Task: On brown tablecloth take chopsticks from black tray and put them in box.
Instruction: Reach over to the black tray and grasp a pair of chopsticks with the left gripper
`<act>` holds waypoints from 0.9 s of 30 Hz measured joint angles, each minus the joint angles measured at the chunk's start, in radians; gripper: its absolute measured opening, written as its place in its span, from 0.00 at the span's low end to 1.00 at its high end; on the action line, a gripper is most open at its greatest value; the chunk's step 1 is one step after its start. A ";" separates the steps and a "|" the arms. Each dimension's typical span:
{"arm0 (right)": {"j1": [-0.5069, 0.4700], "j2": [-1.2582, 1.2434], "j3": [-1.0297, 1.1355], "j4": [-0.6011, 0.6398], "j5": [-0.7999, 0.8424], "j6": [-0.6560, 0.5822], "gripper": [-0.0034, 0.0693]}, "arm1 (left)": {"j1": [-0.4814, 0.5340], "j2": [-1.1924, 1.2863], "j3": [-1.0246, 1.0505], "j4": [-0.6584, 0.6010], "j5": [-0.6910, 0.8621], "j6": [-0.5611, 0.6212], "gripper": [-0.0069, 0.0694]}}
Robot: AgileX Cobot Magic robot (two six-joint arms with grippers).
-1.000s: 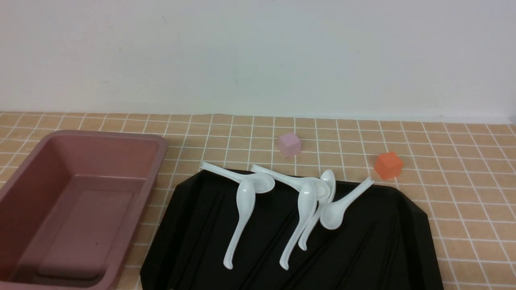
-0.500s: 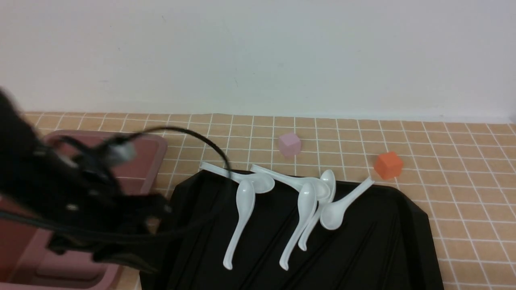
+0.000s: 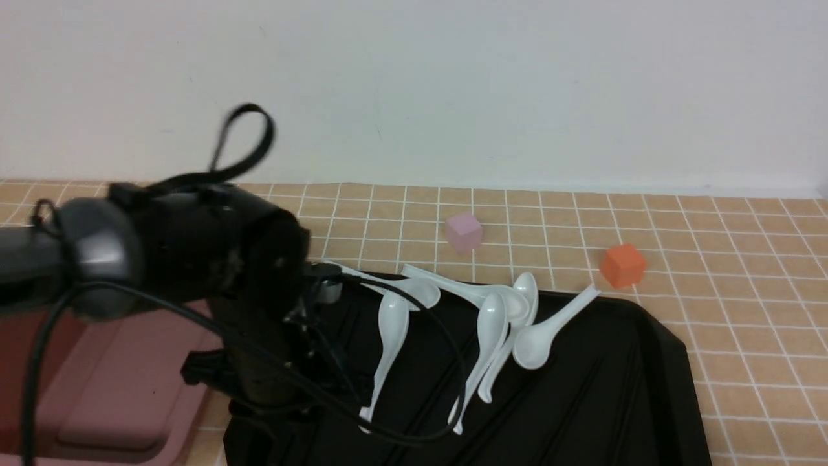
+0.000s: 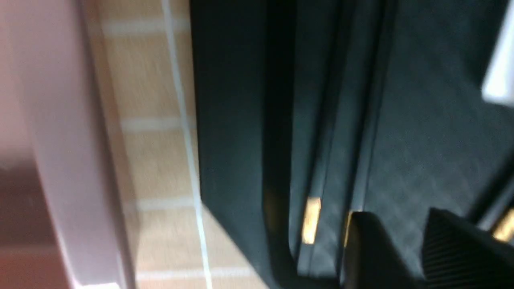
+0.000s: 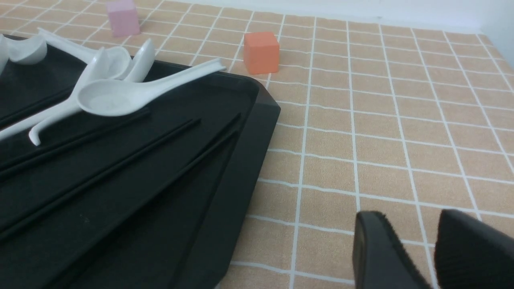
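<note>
Front view: brown tablecloth (image 3: 744,310) w/ white grid, plain pale wall (image 3: 453,84) behind. Glossy black tray (image 3: 614,401) lower centre holds thin black chopsticks (image 5: 160,141) + curved white spoons (image 3: 391,336). Mauve plastic box (image 3: 116,388) lower left. Left gripper (image 4: 409,218) over tray by gold chopstick tips, jaws slightly apart, gripping nothing. Right gripper (image 5: 409,224) likewise, over cloth.

Chopsticks (image 4: 311,220): thin black sticks, gold tips, lay flat, parallel, on black tray (image 4: 233,120); tips just beside left fingers (image 4: 373,249). Tray: glossy, low rim, cut corner. Box (image 4: 60,160): dusty-pink, stood upright, farther from fingers, past tray rim. Brown tablecloth (image 4: 156,160): white-gridded strip lay between tray and box.
</note>
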 joint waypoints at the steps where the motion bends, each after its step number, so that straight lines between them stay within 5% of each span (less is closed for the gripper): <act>1: 0.000 0.000 0.000 0.000 0.000 0.000 0.38 | -0.003 0.013 -0.009 0.008 -0.003 -0.004 0.48; 9: 0.000 0.000 0.000 0.000 0.001 -0.002 0.38 | -0.004 0.091 -0.020 0.029 -0.024 -0.015 0.61; 20: 0.000 0.000 0.000 0.000 0.001 -0.002 0.38 | -0.004 0.153 -0.022 0.056 -0.097 -0.015 0.60; 27: 0.000 0.000 0.000 0.000 0.001 -0.002 0.38 | -0.004 0.179 -0.032 0.064 -0.098 -0.019 0.49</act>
